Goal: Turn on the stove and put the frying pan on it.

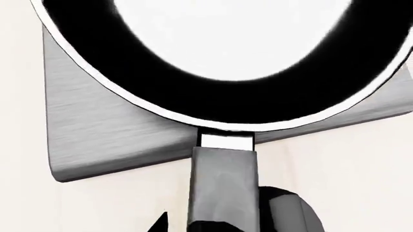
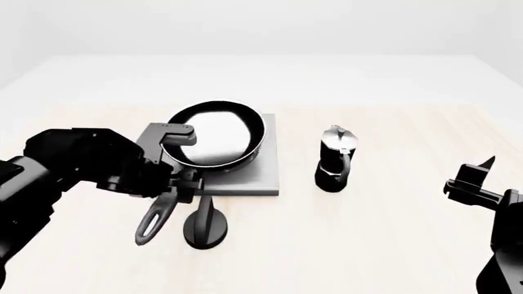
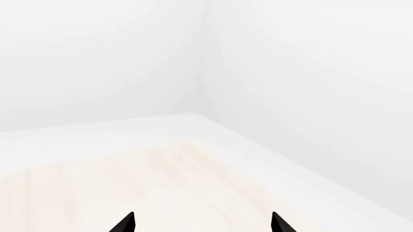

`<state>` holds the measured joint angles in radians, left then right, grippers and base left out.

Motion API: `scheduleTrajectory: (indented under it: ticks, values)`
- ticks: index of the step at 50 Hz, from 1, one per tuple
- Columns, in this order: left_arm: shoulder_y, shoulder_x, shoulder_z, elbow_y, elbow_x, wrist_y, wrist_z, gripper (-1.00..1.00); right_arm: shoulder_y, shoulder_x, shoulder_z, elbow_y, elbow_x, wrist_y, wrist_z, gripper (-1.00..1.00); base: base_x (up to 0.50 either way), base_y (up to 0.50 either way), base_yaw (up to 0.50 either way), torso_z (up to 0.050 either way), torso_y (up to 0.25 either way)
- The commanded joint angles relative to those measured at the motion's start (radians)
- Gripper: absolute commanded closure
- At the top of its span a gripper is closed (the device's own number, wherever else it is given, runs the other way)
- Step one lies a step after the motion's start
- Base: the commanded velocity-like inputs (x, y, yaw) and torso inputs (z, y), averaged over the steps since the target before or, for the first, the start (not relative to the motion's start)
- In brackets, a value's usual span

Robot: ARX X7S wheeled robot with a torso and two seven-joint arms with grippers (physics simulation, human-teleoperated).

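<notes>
So, left wrist view: frying pan (image 1: 219,92) sat over the stove (image 1: 110,130), black rim overhanging the grey plate's edge. Pan handle (image 1: 223,188) ran back toward the camera, with the left gripper (image 1: 226,224) closed around it, one dark finger (image 1: 290,212) visible beside it.

Head view: pan (image 2: 214,142) was on the stove (image 2: 261,177), covering the burner. Left gripper (image 2: 178,182) clamped the handle (image 2: 155,219) near the pan end. Black knob (image 2: 206,225) stood on the table (image 2: 392,245) just in front of the stove, next to the handle's free end. Moka pot (image 2: 336,159) stood upright to the right of the stove, apart from it. Right gripper (image 2: 474,180) hovered far right, holding nothing.

Right wrist view: only two black fingertips (image 3: 125,223) showed, set wide apart, over bare table (image 3: 129,179) and white walls.
</notes>
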<state>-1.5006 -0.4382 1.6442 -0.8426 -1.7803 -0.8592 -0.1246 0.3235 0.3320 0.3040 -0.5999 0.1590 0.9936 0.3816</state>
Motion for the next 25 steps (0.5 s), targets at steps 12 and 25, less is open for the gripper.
scheduleTrajectory:
  ticks: [12, 25]
  values:
    - [-0.038, -0.023, -0.054, 0.035, 0.008, 0.012, -0.032, -1.00, 0.006, 0.003, -0.003, -0.005, 0.007, 0.006, 0.004, -1.00, 0.00, 0.00, 0.00, 0.000, 0.000]
    - [-0.375, -0.171, -0.157, 0.366, -0.122, -0.207, -0.053, -1.00, 0.018, 0.008, -0.018, -0.010, 0.006, 0.017, 0.011, -1.00, 0.00, 0.00, 0.00, 0.001, 0.000]
